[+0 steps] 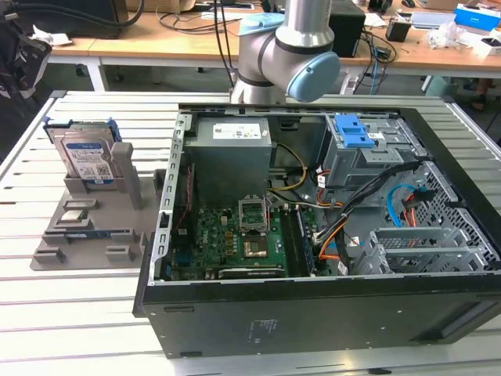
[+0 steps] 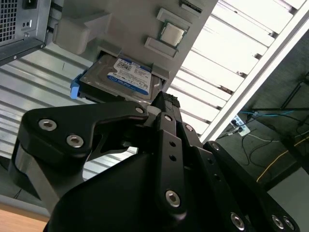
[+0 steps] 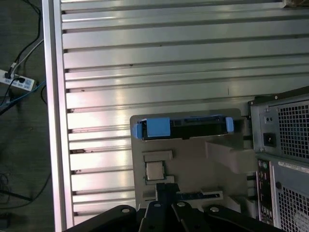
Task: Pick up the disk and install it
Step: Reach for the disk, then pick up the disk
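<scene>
The disk [image 1: 88, 157] stands upright on its edge in a grey holder [image 1: 117, 196] at the exterior view's left, silver-grey with a white and blue label and blue side rails. In the second wrist view the disk [image 2: 128, 77] shows its label just beyond my gripper [image 2: 163, 100]. The first wrist view has the disk [image 3: 183, 126] edge-on with its blue rails, and my gripper [image 3: 165, 189] hangs apart from it over the holder. The black fingers sit together with nothing between them.
The open computer case [image 1: 168, 235] lies right of the holder, with a motherboard [image 1: 235, 235] and a blue-topped drive cage [image 1: 352, 133] inside. A small square chip [image 3: 154, 170] rests in the holder. The arm's base joint [image 1: 290, 47] rises behind the case. The slatted metal table [image 1: 63, 313] lies all around.
</scene>
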{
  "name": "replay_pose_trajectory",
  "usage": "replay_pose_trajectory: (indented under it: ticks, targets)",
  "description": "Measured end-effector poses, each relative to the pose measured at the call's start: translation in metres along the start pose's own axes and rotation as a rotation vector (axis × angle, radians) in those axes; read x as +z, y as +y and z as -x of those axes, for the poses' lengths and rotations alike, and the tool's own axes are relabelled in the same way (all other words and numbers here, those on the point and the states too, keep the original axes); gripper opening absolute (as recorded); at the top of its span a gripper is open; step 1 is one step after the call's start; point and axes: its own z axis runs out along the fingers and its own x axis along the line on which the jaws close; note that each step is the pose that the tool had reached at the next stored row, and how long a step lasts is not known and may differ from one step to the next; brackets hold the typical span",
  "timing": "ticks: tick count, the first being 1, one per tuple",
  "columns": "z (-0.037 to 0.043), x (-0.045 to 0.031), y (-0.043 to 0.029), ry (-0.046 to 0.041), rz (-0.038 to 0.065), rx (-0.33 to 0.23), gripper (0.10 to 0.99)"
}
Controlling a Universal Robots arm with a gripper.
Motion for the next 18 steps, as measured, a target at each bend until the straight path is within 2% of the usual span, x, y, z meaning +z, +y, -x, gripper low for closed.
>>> replay_pose_trajectory:
  ticks: [8,12,18]
  targets:
    - [0.0000,0.0000,0.0001,0.0001,0.000,-0.003,0.106]
    - [0.0000,0.0000,0.0001,0.0034,0.002,-0.075,0.106]
    - [0.0000,0.0000,0.0001,0.0103,0.005,-0.228,0.106]
